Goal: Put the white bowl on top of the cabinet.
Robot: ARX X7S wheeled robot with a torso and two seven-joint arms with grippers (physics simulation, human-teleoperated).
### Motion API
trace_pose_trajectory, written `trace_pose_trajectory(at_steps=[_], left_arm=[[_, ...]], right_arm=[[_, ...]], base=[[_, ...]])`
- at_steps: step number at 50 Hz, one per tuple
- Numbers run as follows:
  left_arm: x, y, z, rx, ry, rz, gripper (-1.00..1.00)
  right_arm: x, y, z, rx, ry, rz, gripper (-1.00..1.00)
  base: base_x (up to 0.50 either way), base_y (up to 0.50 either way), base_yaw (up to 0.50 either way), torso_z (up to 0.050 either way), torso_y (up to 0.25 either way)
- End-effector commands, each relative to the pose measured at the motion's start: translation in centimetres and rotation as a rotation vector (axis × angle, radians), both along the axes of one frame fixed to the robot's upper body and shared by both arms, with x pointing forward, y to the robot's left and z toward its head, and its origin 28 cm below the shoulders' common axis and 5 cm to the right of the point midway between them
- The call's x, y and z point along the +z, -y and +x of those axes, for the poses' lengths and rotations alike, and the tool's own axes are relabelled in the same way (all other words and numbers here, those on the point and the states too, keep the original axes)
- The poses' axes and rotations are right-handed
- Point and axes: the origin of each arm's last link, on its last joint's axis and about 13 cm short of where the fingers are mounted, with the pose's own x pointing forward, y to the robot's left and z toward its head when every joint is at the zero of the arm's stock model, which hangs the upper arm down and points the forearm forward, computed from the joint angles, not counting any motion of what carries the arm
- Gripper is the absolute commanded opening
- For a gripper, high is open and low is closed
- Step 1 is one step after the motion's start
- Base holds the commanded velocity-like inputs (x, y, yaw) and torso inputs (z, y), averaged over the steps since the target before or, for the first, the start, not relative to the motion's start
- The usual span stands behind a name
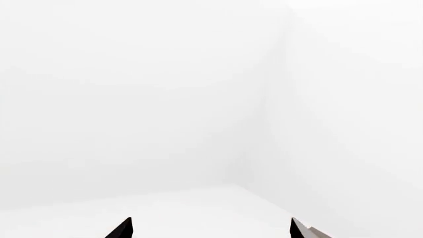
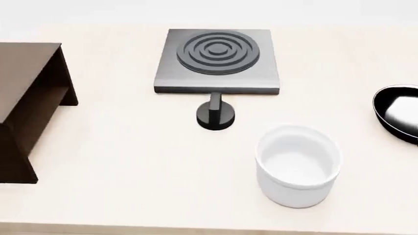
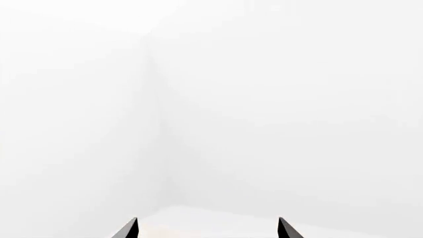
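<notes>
On my head camera I see the white bowl point(image 2: 298, 165) standing upright on the pale tabletop point(image 2: 130, 161), at about 5 o'clock from the middle of the view. It is empty, its thick rim band facing up, and nothing touches it. The cabinet point(image 2: 26, 93) sits at 9 o'clock, cut off by the frame edge; its flat dark brown top is bare where I can see it, and the open end shows an empty space inside. Bowl and cabinet are well apart.

Between them, toward 12 o'clock, lies the grey square stove plate point(image 2: 218, 61) with raised concentric rings. Just beside its near edge stands a small black knob point(image 2: 216, 115) on a round base. At 3 o'clock the black frying pan point(image 2: 398, 113) is partly out of frame, near the bowl but not touching it.

Neither arm shows on the head camera. My left wrist camera shows the left gripper point(image 1: 210, 229) with its two dark fingertips spread wide, nothing between them, facing blank white walls. My right wrist camera shows the right gripper point(image 3: 207, 229) likewise spread wide and empty, pointed at a white corner.
</notes>
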Motion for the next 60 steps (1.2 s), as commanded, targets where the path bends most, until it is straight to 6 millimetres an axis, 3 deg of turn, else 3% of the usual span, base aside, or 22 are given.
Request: trace_pose_trajectory(at_steps=[1,34,60], left_arm=[[0.08,-0.06,-0.04,0.002,0.002,-0.001,1.00],[-0.08,-0.03,-0.01,0.004,-0.003,0.004,1.00],[-0.10,-0.02,0.02,0.003,-0.005,0.004,1.00]], right_arm=[[-0.01,-0.06,0.02,0.001,-0.002,-0.006,1.00],[-0.03,-0.07,0.08,-0.006,0.011,-0.007,1.00],[-0.19,-0.22,0.19,0.007,-0.011,-0.029,1.00]], base=[[0.00,0.50,0.00,0.000,0.000],[0.00,0.50,0.00,0.000,0.000],[0.01,0.02,0.00,0.000,0.000]])
